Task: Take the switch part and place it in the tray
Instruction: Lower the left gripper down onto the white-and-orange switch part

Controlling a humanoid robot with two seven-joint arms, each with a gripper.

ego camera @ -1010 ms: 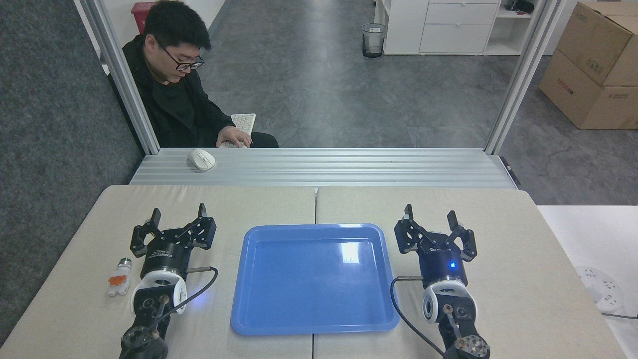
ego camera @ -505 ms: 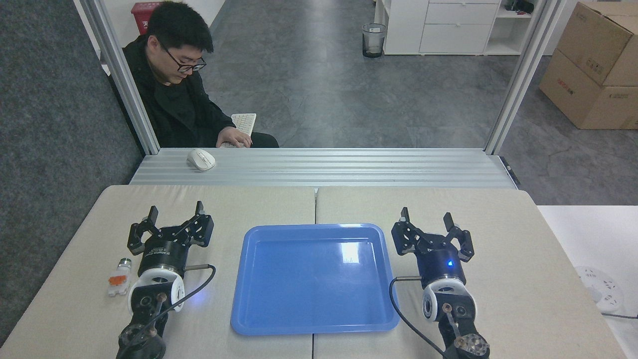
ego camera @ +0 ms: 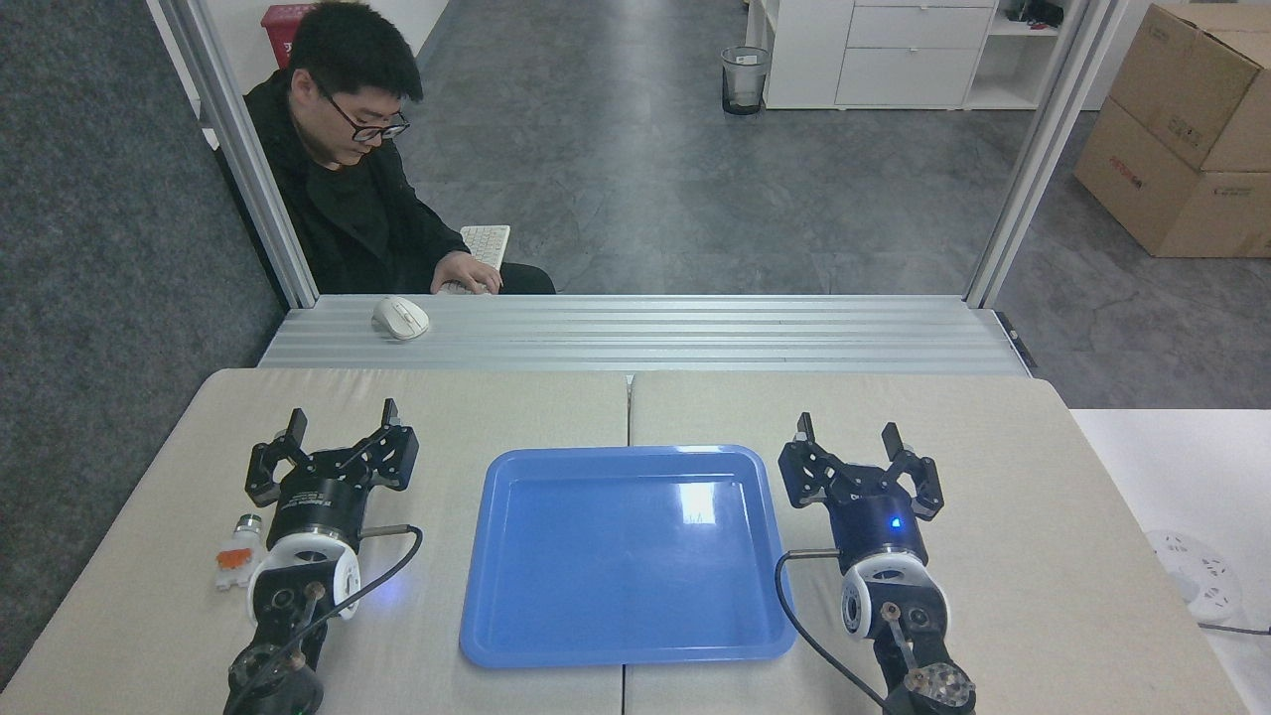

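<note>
The switch part (ego camera: 236,552) lies on the beige table at the left, a small white body with an orange block and a silver collar, just left of my left wrist and partly covered by it. My left gripper (ego camera: 342,418) stands open beyond the switch part, with nothing between its fingers. The blue tray (ego camera: 628,645) rests empty in the middle of the table. To the right of the tray my right gripper (ego camera: 848,430) is open too and holds nothing.
A white computer mouse (ego camera: 400,318) sits on the ribbed metal ledge (ego camera: 695,333) behind the table. A person (ego camera: 348,169) in black sits beyond it with a hand on a keyboard (ego camera: 484,244). Cardboard boxes (ego camera: 1187,139) stand at the far right.
My left gripper has shifted a little left and back, closing in over the switch part. My right gripper has drifted slightly left. The switch part has stayed put.
</note>
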